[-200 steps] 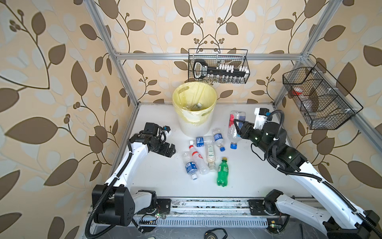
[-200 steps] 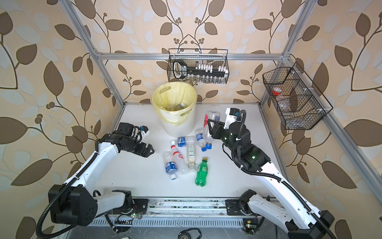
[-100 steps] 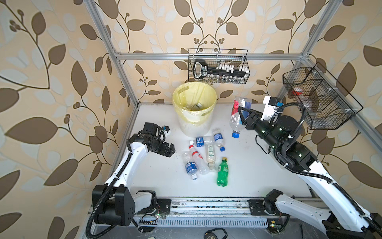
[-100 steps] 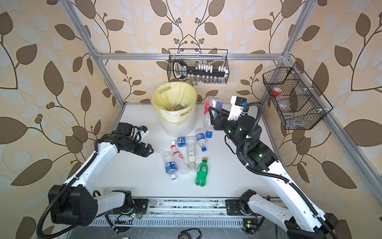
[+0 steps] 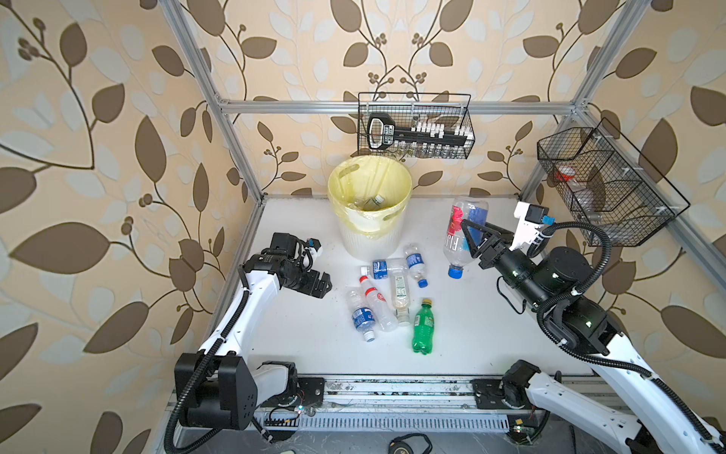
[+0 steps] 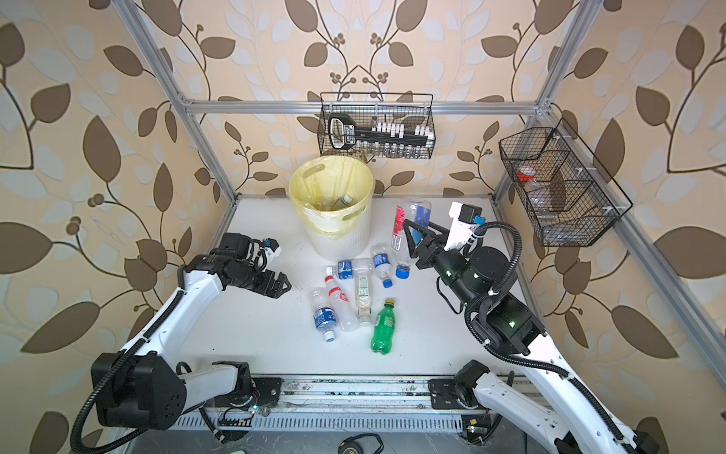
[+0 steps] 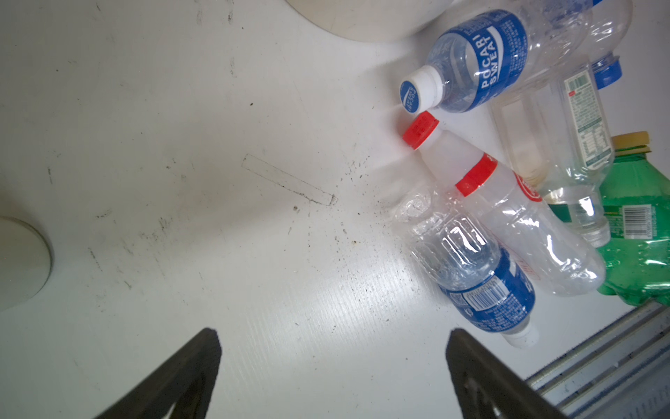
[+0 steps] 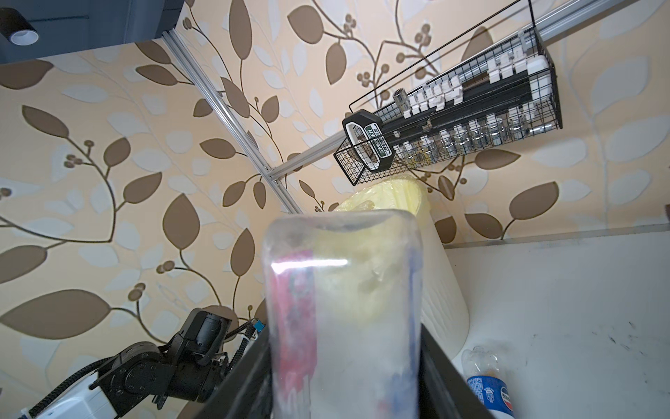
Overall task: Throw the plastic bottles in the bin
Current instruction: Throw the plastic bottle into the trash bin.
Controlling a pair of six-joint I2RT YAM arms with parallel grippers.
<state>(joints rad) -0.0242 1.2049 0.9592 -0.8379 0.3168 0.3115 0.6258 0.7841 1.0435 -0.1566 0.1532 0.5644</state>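
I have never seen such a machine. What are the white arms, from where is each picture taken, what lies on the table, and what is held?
These are two robot arms, each ending in a two-fingered claw called a gripper. Two pictures look down from above; two are taken from the arms' wrists. On the white table are a bin lined with a yellow bag and six loose plastic bottles. The right gripper holds a clear bottle, cap down, near the bin. The left gripper is open and empty.
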